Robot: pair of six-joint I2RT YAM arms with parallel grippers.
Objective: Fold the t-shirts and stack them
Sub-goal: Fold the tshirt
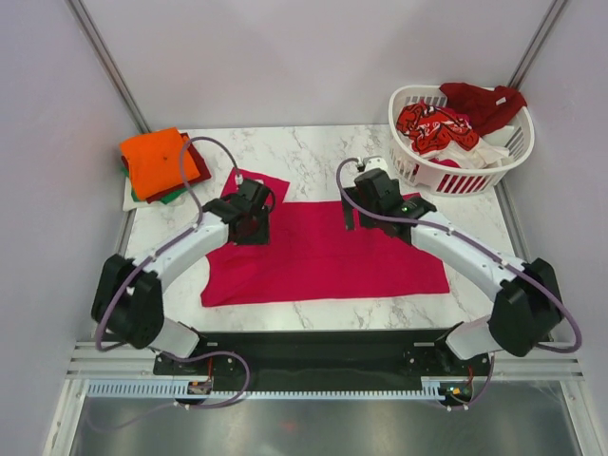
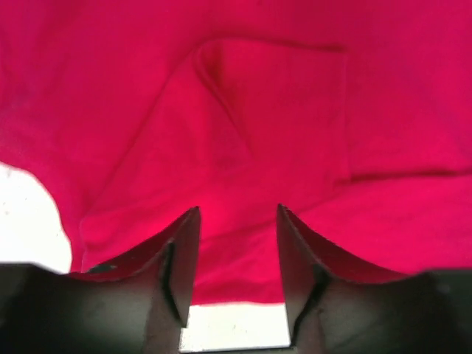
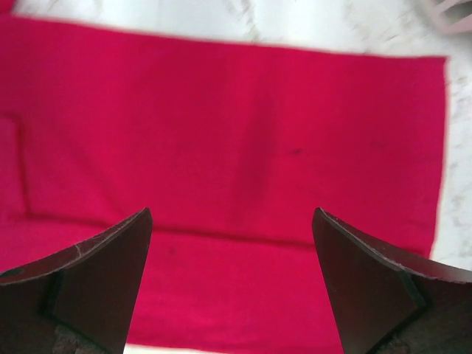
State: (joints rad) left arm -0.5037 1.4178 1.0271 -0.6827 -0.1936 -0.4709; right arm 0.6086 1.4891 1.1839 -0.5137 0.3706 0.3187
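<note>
Bright even light, faint shadows, wrist views blurry

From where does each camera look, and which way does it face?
Top external: above and behind the robot, looking down at the white marble table; both arms show.
Left wrist: on the left arm, facing down onto the magenta-red cloth t-shirt; left gripper shows.
Right wrist: on the right arm, facing down; right gripper shows.
Shared: all see that t-shirt.

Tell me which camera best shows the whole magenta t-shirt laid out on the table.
Top external: the magenta t-shirt shows nearly whole there, spread flat on the table. The left wrist view shows only a close patch of it with a folded flap. The right wrist view shows a flat stretch with two of its edges.
</note>
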